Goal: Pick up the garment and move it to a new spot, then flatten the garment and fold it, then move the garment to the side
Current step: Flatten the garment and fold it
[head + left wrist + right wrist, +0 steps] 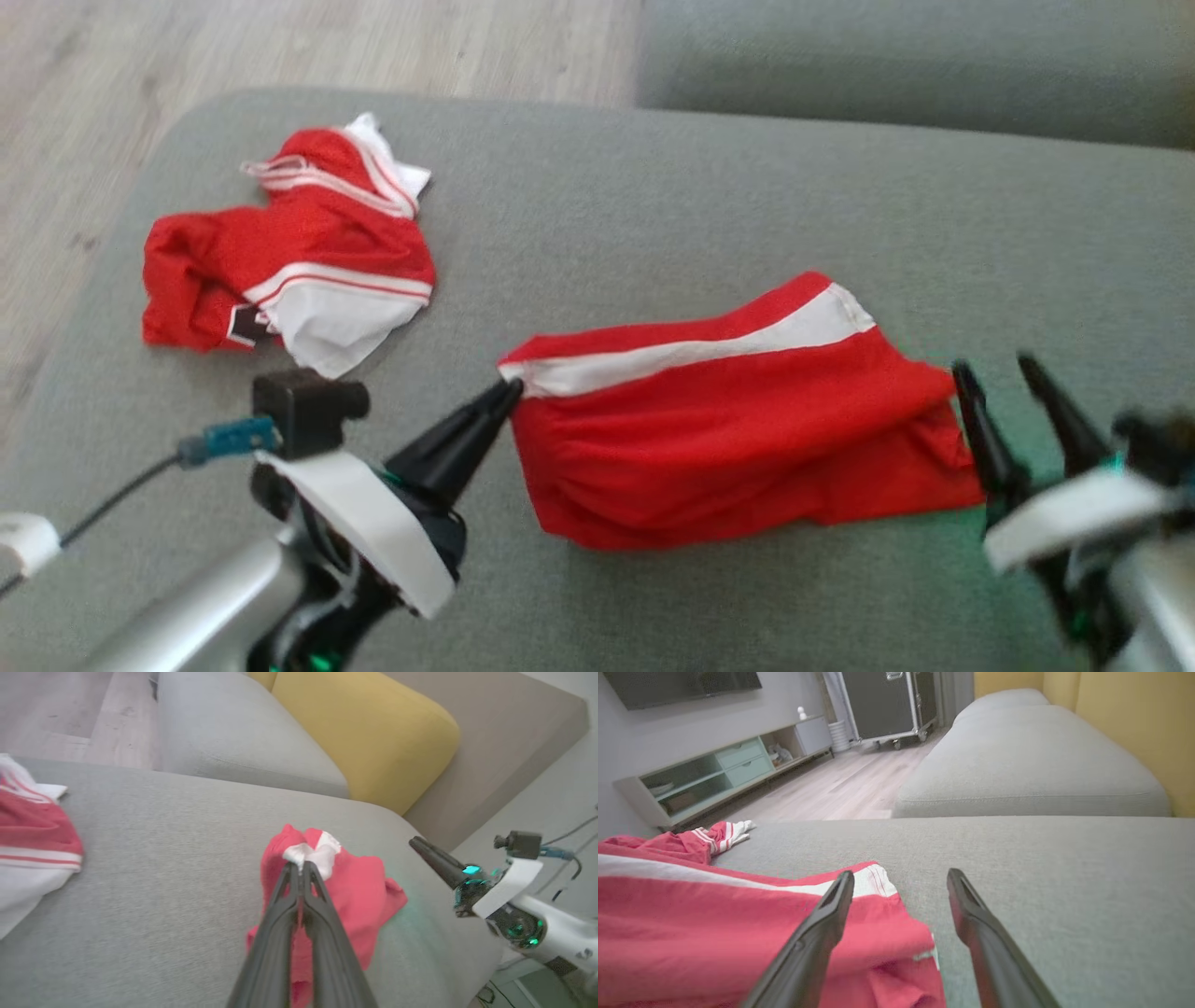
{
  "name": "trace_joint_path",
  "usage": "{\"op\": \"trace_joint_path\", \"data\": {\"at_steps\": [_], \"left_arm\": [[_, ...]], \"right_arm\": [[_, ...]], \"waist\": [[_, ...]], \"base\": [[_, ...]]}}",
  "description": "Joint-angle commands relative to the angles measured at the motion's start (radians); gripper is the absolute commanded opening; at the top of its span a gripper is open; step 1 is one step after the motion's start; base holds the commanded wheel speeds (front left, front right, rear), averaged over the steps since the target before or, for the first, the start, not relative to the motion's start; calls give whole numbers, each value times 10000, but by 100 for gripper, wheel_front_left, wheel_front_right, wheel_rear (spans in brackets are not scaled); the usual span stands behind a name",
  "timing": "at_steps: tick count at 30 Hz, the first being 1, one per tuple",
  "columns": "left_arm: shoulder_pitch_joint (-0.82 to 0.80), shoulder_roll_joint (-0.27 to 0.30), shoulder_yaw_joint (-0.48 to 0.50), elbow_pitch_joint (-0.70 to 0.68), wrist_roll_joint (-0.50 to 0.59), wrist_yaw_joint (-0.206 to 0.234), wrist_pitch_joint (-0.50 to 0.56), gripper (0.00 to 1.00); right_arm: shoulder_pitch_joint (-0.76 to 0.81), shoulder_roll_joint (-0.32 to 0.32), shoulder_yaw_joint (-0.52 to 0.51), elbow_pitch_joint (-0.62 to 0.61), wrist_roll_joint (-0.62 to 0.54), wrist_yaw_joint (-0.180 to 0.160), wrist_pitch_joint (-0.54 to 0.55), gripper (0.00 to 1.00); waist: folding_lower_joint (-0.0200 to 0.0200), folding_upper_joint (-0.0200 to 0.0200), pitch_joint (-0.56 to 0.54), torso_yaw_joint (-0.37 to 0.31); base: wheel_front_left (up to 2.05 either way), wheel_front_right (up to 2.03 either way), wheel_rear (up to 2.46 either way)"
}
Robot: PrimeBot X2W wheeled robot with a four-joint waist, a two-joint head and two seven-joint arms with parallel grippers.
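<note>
Left jaws: pinching the garment (738,439) by a thin corner; my tug could free it
Right jaws: spread at its right hem; may close on nothing

The left hand (301,864) pinches the red garment (359,891) lying on the grey cushion (177,858).

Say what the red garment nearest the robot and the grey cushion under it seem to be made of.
Red garment: thin, matte knit, probably synthetic sports mesh; it slumps in soft wrinkles, with a sewn white band. Grey cushion: matte woven upholstery cloth; a fine heathered grain shows, no sheen.
</note>
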Motion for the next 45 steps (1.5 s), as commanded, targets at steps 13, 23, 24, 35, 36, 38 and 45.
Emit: {"op": "trace_joint_path", "data": {"at_steps": [13,23,24,35,36,38,45], "left_arm": [[-1727,-29,572,951,238,-548,58,0],[-2033,-409,466,1579,386,-801,-186,0],[-2035,-404,475,1623,390,-808,-212,0],[-3200,-344,746,2171,1638,-1027,-1247,0],[-3526,-339,751,2298,1917,-1072,-1367,0],[-4264,-433,774,2597,2406,-1164,-1654,0],[-7620,-1424,751,4546,3878,-1343,-2690,0]], "right_arm": [[-4438,-2762,4405,1586,2792,-7,3083,100],[-5274,-2984,6357,2686,3547,-7,2399,0],[-5336,-2986,6506,2737,3622,-7,2273,0],[-6950,-3343,6906,3220,4262,-7,207,0],[-7219,-3438,6837,3238,4312,-7,98,0],[-7862,-3685,6663,3281,4303,-7,-76,0],[-10814,-4469,5538,3608,3659,-7,-362,0]], "waist": [[0,0,1292,1152],[0,0,1471,1462],[0,0,1457,1442],[0,0,1155,465],[0,0,1129,297],[0,0,1127,-50],[0,0,1659,-1277]], "base": [[0,0,0],[0,0,0],[0,0,0],[0,0,0],[0,0,0],[0,0,0],[0,0,0]]}}
